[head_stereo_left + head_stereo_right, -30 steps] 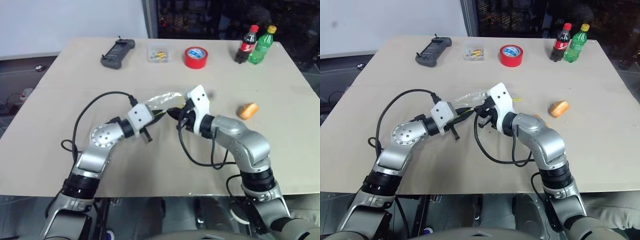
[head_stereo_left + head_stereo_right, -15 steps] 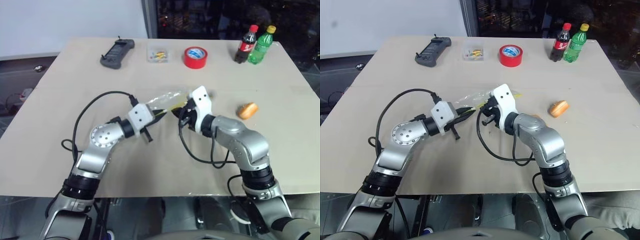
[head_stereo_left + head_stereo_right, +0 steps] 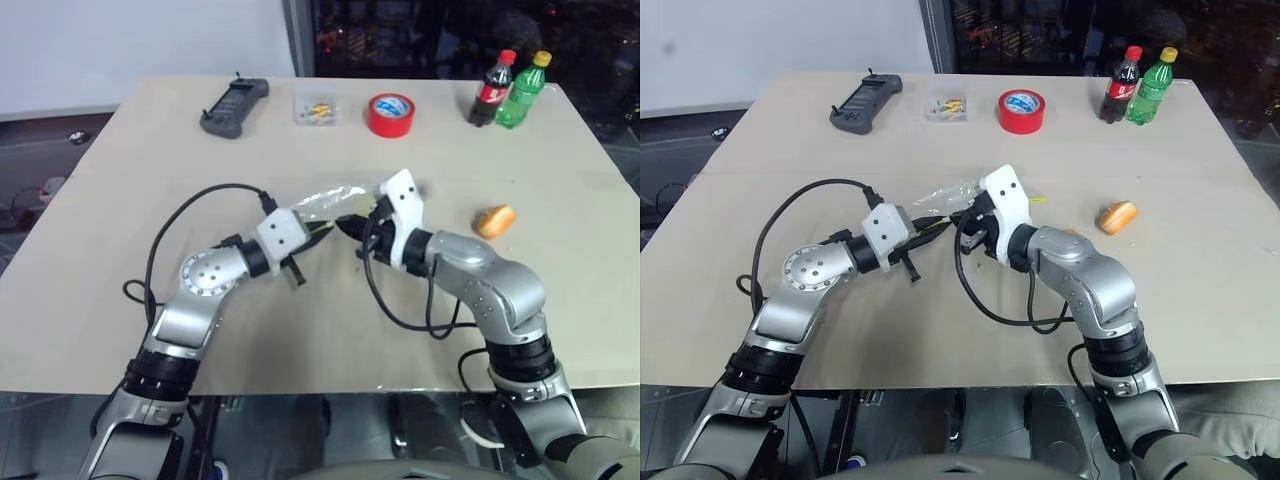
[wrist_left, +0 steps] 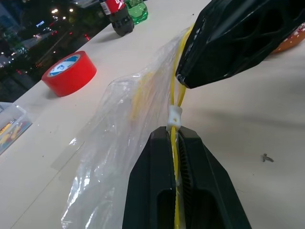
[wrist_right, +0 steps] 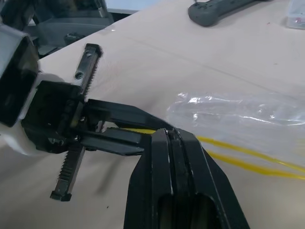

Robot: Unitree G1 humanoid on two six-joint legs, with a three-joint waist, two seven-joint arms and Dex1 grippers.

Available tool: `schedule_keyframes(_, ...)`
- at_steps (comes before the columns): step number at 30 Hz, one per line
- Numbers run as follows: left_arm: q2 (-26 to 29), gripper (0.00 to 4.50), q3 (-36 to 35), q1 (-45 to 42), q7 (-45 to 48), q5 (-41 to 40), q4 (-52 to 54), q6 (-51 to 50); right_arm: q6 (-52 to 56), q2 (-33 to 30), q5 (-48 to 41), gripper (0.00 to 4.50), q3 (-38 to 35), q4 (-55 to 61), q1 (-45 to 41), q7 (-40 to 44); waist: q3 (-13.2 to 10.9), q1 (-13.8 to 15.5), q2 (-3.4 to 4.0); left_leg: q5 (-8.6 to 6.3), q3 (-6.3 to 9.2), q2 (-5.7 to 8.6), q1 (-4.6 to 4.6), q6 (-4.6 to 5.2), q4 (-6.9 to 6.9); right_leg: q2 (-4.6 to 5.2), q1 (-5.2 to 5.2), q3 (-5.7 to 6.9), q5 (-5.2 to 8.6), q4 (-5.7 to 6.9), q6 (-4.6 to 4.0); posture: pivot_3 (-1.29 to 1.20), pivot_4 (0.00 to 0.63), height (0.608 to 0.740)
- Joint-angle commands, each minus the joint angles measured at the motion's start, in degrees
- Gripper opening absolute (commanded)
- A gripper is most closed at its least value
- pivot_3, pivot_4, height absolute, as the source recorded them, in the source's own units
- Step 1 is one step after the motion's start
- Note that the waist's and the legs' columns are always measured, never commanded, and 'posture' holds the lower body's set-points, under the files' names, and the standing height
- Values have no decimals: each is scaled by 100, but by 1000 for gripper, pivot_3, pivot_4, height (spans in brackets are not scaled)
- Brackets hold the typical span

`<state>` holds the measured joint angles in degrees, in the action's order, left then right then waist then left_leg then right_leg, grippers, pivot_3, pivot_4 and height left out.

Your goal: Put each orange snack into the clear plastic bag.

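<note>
Red tape roll [image 3: 391, 113], 2 bottles [image 3: 510, 88] behind bag [image 4: 119, 129].

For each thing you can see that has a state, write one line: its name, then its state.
clear plastic bag: held up off the table by its yellow strip, no snack visible inside.
left end effector: shut on the bag's yellow strip.
right end effector: shut on the bag's yellow strip.
orange snack: lying on the table, outside the bag.
cola bottle: upright, capped.
green bottle: upright, capped.
red tape roll: lying flat.
</note>
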<state>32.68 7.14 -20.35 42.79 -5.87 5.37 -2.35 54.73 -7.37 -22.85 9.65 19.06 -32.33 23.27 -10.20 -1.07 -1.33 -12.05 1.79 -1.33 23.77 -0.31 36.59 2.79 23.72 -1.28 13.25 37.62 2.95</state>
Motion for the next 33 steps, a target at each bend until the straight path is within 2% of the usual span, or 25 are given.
schedule_keyframes(1,-9,0,-83,1,7,-36,322,7,-143,27,46,55,-144,-34,-110,-140,0,1,0,0,0,0,0,0,0,0,0,0,0,0,0,0,150,740)
schedule_keyframes(11,11,0,-51,34,66,-30,401,15,-272,116,192,55,-162,-276,-112,-334,0,1,0,0,0,0,0,0,0,0,0,0,0,0,0,0,150,740)
schedule_keyframes(16,11,0,74,83,240,-14,444,136,-495,917,371,55,-613,-1110,-217,-1232,0,-18,0,0,-2,-2,-1,0,-2,-2,3,-2,0,3,0,0,150,740)
schedule_keyframes(19,17,0,82,111,294,-6,435,180,-1014,1027,854,55,-596,-1744,-222,-1685,0,-6,0,0,-3,-2,0,0,-2,-2,4,-3,0,2,0,0,150,740)
schedule_keyframes(22,56,0,20,134,330,-37,392,198,-1901,558,1680,55,-6,-2015,-195,-1696,-2,15,3,0,-4,2,5,0,-2,2,4,-2,0,-3,0,0,150,740)
schedule_keyframes(26,183,0,-45,209,568,-124,208,413,-3117,-78,2238,55,724,-1754,20,-984,-2,-60,4,0,-7,-1,4,0,-9,-1,11,-6,0,-3,0,0,150,740)
schedule_keyframes(29,174,0,-95,138,610,-118,-119,713,-3916,-474,2775,55,1124,-1864,43,-783,-2,-128,4,0,-8,-1,3,0,-10,-1,11,-7,1,-2,0,0,150,740)
schedule_keyframes(33,161,0,-37,-26,742,13,-788,1392,-5141,-1276,4371,55,2075,-2518,-223,-883,-2,-126,3,0,-10,-1,-2,0,-8,-1,10,-8,1,-1,1,0,150,740)
